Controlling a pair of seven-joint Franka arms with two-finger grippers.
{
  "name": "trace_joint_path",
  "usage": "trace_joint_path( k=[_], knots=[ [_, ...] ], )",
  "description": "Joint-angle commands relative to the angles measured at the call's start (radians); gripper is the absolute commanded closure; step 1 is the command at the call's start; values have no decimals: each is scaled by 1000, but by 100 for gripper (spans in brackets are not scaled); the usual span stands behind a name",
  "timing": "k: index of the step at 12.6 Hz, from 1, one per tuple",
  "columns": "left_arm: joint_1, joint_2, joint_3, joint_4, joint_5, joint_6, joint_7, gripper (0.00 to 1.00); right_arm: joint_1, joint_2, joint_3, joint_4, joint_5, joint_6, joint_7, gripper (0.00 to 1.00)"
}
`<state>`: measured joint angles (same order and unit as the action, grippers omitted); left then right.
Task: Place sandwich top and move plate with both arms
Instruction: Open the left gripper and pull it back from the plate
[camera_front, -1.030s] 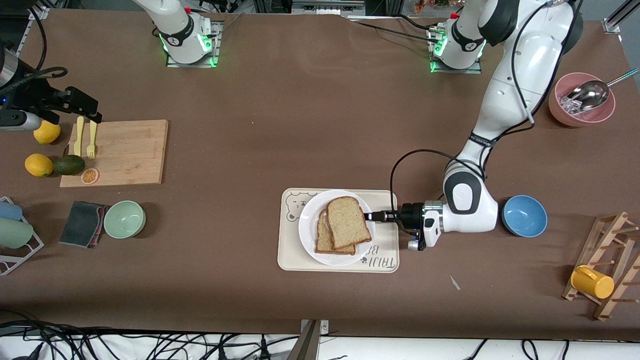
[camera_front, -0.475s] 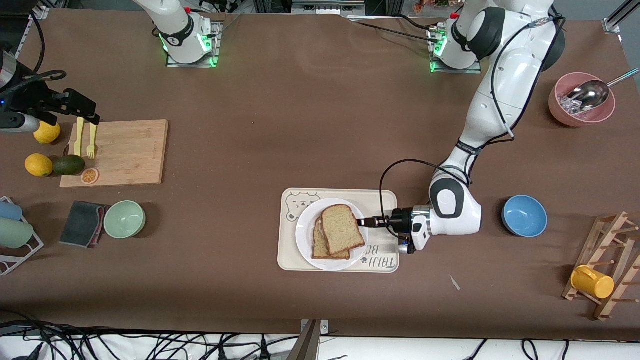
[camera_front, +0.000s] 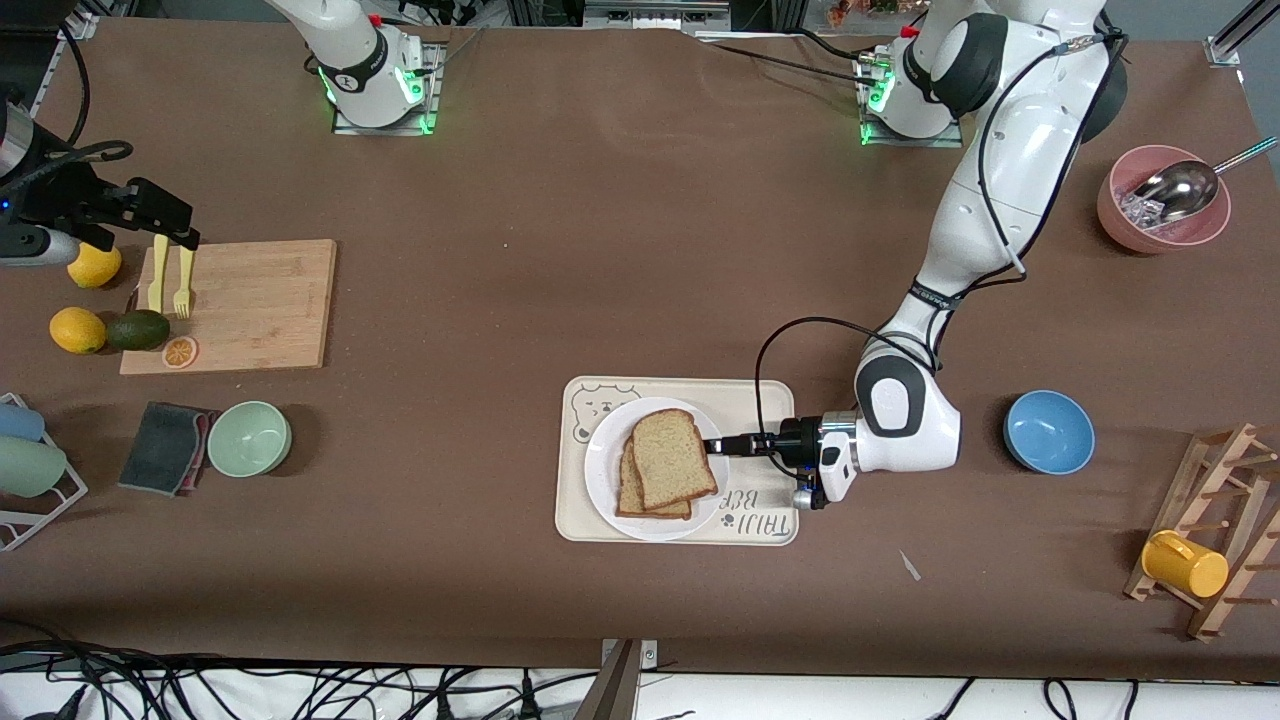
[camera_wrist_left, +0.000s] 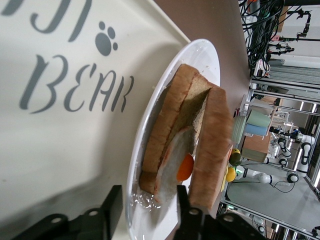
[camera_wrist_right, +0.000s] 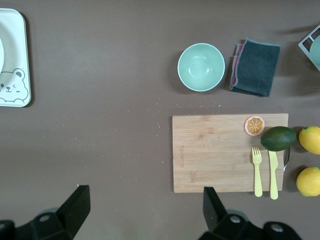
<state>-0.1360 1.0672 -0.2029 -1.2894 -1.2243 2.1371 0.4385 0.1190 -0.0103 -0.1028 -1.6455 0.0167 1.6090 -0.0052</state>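
Note:
The sandwich top (camera_front: 672, 458) lies skewed on the second bread slice (camera_front: 628, 492) on the white plate (camera_front: 603, 470), which rests on the bear-print tray (camera_front: 760, 400). My left gripper (camera_front: 712, 446) reaches in level from the left arm's end and is opening at the plate's rim, one finger under it and one over. The left wrist view shows the gripper (camera_wrist_left: 147, 212), the plate (camera_wrist_left: 200, 55), the top slice (camera_wrist_left: 215, 145), the lower slice (camera_wrist_left: 165, 135) and a white and orange filling (camera_wrist_left: 185, 167). My right gripper (camera_front: 165, 222) hangs open over the cutting board's edge; it shows empty in the right wrist view (camera_wrist_right: 145, 210).
A blue bowl (camera_front: 1048, 431) sits beside the left arm's elbow. A pink bowl with a scoop (camera_front: 1160, 200) and a wooden rack with a yellow mug (camera_front: 1185, 563) are at that end. The cutting board (camera_front: 250, 305), green bowl (camera_front: 249, 438), cloth and fruit are at the right arm's end.
My left gripper has moved toward the right arm's end, and the plate with the sandwich has slid that way on the tray. The right arm has barely moved.

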Motion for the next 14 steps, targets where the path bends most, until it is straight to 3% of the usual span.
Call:
trace_joint_path(
  k=[1, 6, 14],
  knots=[
    [-4, -10, 11, 13, 41, -5, -9, 0, -7, 12, 3, 29, -11, -8, -10, 0],
    [-1, -39, 25, 13, 106, -9, -68, 0, -7, 12, 3, 29, -11, -11, -12, 0],
    [-2, -202, 23, -1, 612, -77, -386, 0, -6, 27, 0, 42, -12, -15, -10, 0]
  ],
)
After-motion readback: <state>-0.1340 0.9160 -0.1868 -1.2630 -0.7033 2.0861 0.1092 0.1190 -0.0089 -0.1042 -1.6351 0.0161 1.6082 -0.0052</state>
